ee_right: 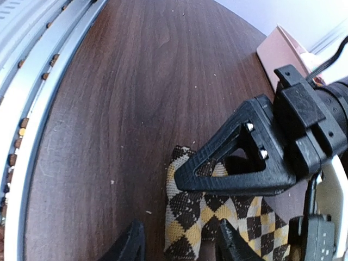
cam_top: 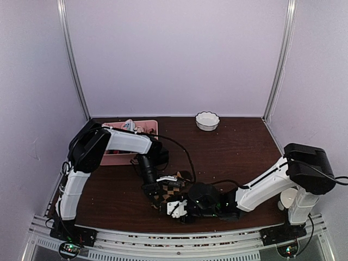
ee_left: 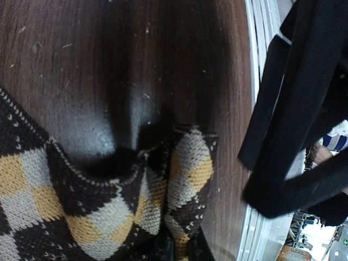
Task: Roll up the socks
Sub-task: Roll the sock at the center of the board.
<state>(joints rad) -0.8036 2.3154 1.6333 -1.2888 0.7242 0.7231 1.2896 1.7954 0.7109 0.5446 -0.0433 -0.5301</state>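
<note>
From above, we see both arms meeting low over the near middle of the desk (cam_top: 244, 147), the left hand (cam_top: 163, 185) and the right hand (cam_top: 176, 208) almost nose to nose over the argyle sock (cam_top: 173, 190), which lies flat between them; the plain sock we cannot pick out under all that black hardware. Over to the left wrist: the argyle sock (ee_left: 81, 206) fills the lower left, one end doubled over into a soft fold, and the fabric gathers up towards the bottom edge, where this hand sits pressed together. We read that as a pinch on the sock's folded end, though the fingertips themselves only just show. Now the right wrist: one of the left hand's fingers (ee_right: 228, 185) bears down on the sock, and our own two fingertips stand spread, one either side of the sock's near end, nothing gripped between them. So we judge the roll barely begun, with only the first fold made. The next move calls for the right hand to pinch that free edge cleanly, then turn it over once the left hand has let go of the fabric.
</note>
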